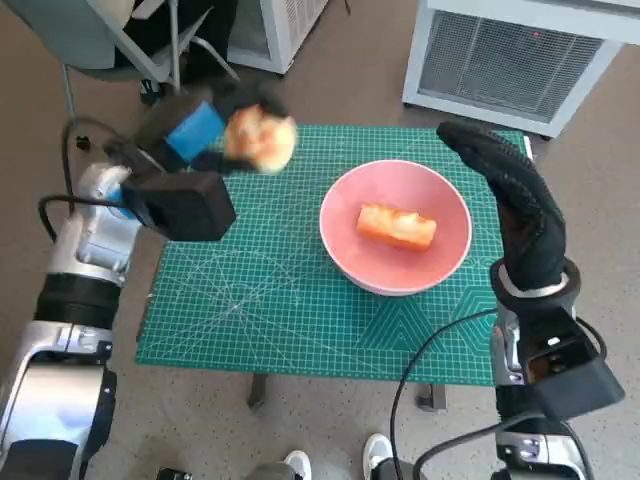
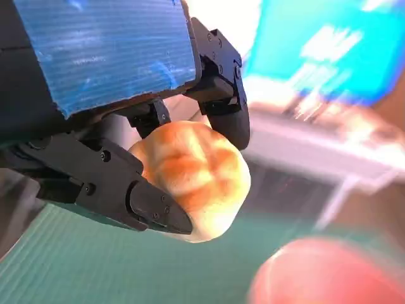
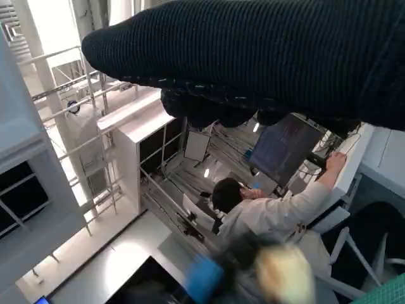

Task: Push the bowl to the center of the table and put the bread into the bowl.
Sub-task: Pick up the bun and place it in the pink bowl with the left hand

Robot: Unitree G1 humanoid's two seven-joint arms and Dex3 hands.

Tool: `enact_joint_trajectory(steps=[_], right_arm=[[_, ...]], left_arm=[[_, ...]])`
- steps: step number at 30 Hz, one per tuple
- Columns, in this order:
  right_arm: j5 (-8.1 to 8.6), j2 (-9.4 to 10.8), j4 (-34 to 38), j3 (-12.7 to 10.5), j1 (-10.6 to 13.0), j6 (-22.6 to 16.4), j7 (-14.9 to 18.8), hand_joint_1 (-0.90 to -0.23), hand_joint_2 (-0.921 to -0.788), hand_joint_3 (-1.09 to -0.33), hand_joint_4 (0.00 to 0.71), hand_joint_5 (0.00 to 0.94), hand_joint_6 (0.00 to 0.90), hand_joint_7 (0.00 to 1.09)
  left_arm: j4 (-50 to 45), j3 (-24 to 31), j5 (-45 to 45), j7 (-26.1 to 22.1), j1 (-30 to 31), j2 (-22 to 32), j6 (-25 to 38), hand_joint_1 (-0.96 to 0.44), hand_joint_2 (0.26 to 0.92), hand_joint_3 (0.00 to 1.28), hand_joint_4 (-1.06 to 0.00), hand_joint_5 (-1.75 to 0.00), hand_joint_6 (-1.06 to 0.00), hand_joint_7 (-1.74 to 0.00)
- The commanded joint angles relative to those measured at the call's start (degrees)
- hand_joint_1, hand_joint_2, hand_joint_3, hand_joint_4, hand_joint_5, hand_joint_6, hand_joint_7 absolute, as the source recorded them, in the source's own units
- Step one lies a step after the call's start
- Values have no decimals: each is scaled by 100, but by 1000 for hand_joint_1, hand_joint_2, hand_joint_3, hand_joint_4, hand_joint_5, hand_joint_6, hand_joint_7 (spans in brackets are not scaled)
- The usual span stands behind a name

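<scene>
A: Nearest, the gloved right hand (image 1: 520, 215) stands empty, fingers straight, at three o'clock of the shallow pink bowl (image 1: 395, 226) holding an orange loaf (image 1: 397, 226).

B: Farther, at ten o'clock, the blue-taped left hand (image 1: 200, 135) clamps the round golden bread roll (image 1: 261, 138); it looks soft and light, so grip its sides gently.

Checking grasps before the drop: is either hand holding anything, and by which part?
The left hand grips a bread roll by its sides, between its fingers. The right hand holds nothing.
</scene>
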Motion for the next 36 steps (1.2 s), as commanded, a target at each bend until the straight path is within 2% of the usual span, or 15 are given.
enact_joint_trajectory(steps=[1,8,18,20,24,25,26,27,28,30,32,36], right_arm=[[60,-22,31,7,109,38,57,-551,-921,-825,267,1,-1,593],[79,-17,18,13,121,3,73,-549,-921,-825,267,1,-1,593],[115,-29,-112,-4,197,19,76,-547,-921,-827,266,1,-1,595],[128,-37,-168,-9,234,31,77,-547,-921,-828,266,1,-1,602],[143,-58,-286,-25,301,69,68,-548,-921,-829,265,0,-1,610],[144,-61,-310,-29,312,81,64,-548,-921,-829,266,1,-1,612],[139,-67,-335,-38,327,89,57,-548,-921,-829,266,1,-1,612],[135,-69,-355,-43,338,96,51,-548,-921,-829,267,1,-1,613],[126,-76,-391,-55,359,108,38,-547,-921,-829,268,2,-1,614],[108,-85,-457,-74,393,134,16,-542,-921,-829,269,2,-1,615],[83,-92,-519,-98,422,164,-9,-541,-921,-830,270,3,-1,616],[41,-106,-607,-155,462,225,-50,-546,-921,-829,272,3,-1,619]], left_arm=[[-276,-105,-115,-31,45,-399,-73,1,920,78,-645,-1135,-647,-1221],[176,-460,-103,-391,-170,-887,-323,1,920,84,-630,-1133,-649,-1234],[1160,-911,113,-585,-323,-1462,-356,0,921,131,-574,-1199,-596,-1285],[1314,-1010,198,-653,-340,-1530,-339,0,921,141,-573,-1206,-575,-1300],[1594,-1207,336,-893,-385,-1623,-264,-1,921,252,-457,-1326,-437,-1435],[1643,-1244,365,-948,-399,-1631,-249,-124,921,286,-401,-1057,-412,-1477],[1684,-1293,405,-1047,-423,-1644,-188,-168,921,297,-404,-917,-404,-1491],[1713,-1324,430,-1117,-441,-1652,-146,-181,912,243,-404,-636,-339,-1201],[1749,-1376,471,-1237,-477,-1668,-54,-190,915,188,-422,-425,-337,-939],[1784,-1450,521,-1413,-529,-1681,66,-214,918,127,-418,-221,-334,-679],[1750,-1473,526,-1550,-552,-1661,130,-240,918,84,-387,-90,-332,-489],[1583,-1376,435,-1691,-492,-1583,139,-275,920,48,-312,-23,-311,-348]])
